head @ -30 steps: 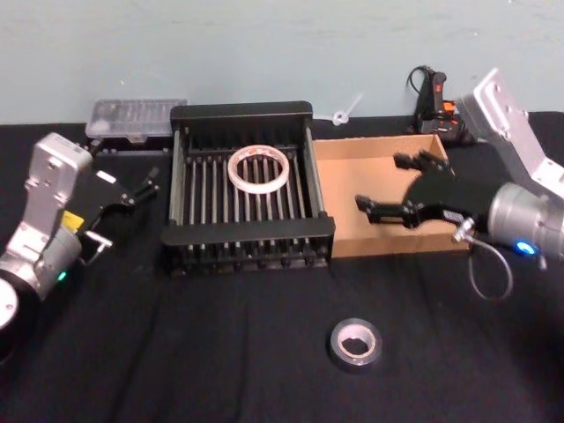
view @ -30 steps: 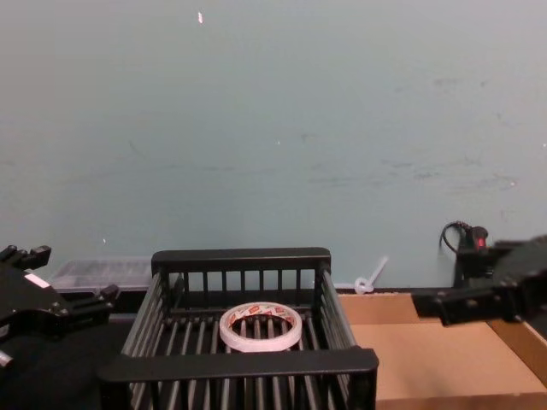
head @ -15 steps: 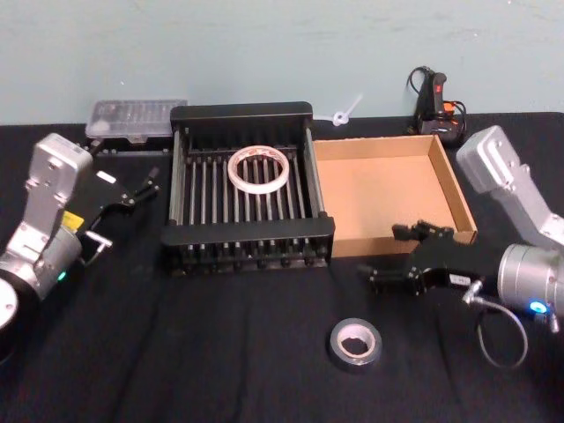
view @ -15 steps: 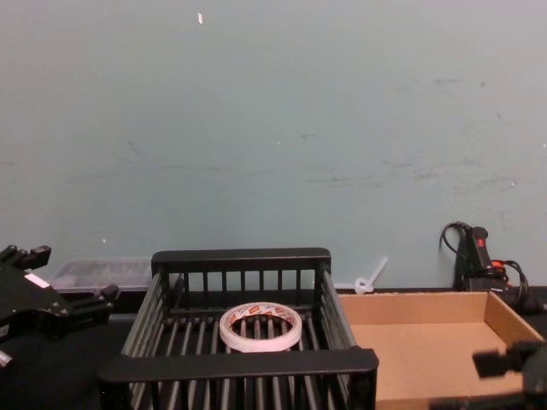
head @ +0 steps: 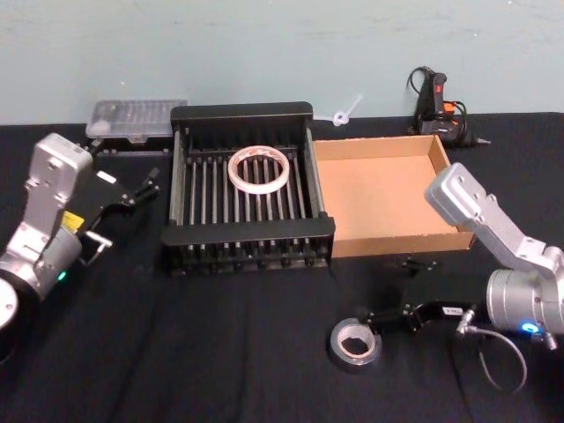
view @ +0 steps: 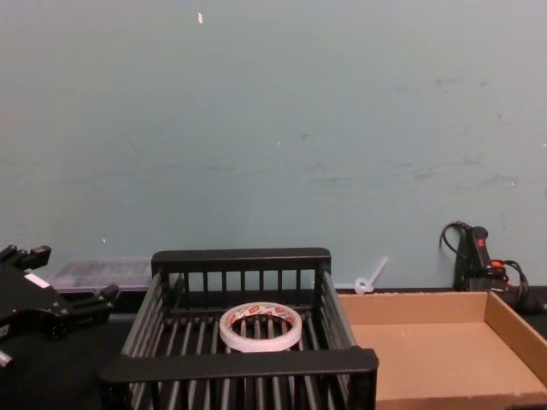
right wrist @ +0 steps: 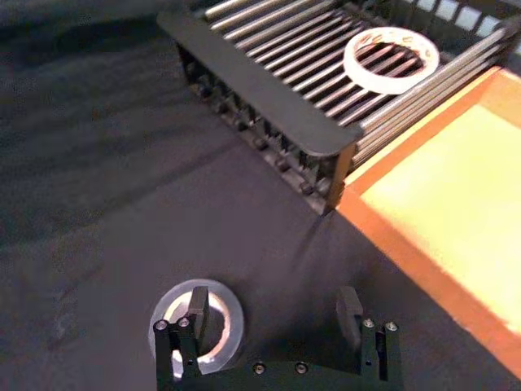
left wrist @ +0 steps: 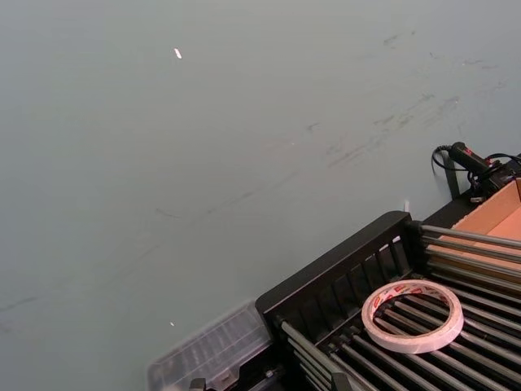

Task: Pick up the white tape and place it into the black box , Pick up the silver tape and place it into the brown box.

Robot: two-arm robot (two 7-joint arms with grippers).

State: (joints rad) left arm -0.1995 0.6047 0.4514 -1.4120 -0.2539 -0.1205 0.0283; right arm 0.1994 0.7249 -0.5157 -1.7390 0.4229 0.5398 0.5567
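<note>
Right gripper [right wrist: 275, 314] spread wide — one finger over silver tape [right wrist: 198, 320]

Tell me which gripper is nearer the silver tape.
Right. The right gripper, jaws open, sits right at the silver tape; the left gripper is parked far off, left of the black box.

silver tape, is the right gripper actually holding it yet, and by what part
No, nothing is held. The right gripper is open beside the silver tape, one finger above its hole, the roll flat on the table. The left gripper is open and empty.
</note>
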